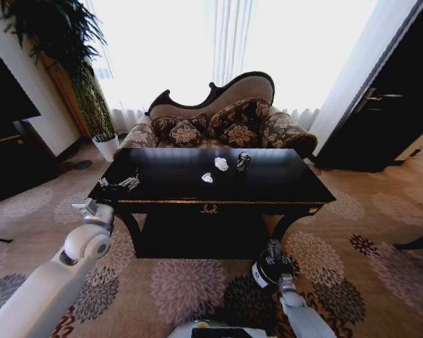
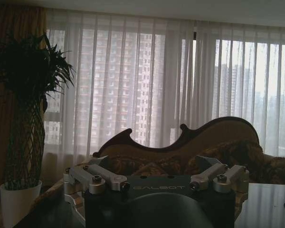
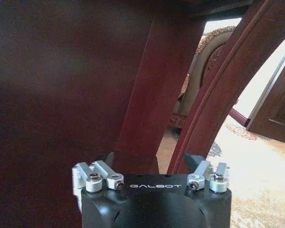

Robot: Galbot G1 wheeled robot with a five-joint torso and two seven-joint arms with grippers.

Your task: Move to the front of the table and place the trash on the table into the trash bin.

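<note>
Left gripper [image 1: 92, 207]: raised just off the table's front-left corner; its fingers are fully apart.
Table [image 1: 282, 184]: glossy black, ahead of both grippers, in front of the patterned sofa [image 1: 218, 120].
Trash: two white paper lumps [image 1: 221, 163] and [image 1: 207, 178] plus a dark shiny piece [image 1: 243, 161], mid-table, ahead and right of the left gripper, well apart from it.
Trash bin [image 1: 266, 271]: on the carpet below the table's front edge, just beside the right gripper.
Right gripper [image 1: 273, 262]: low, facing the table leg [image 3: 199, 109]; fingers apart; whether they are moving cannot be told.
</note>
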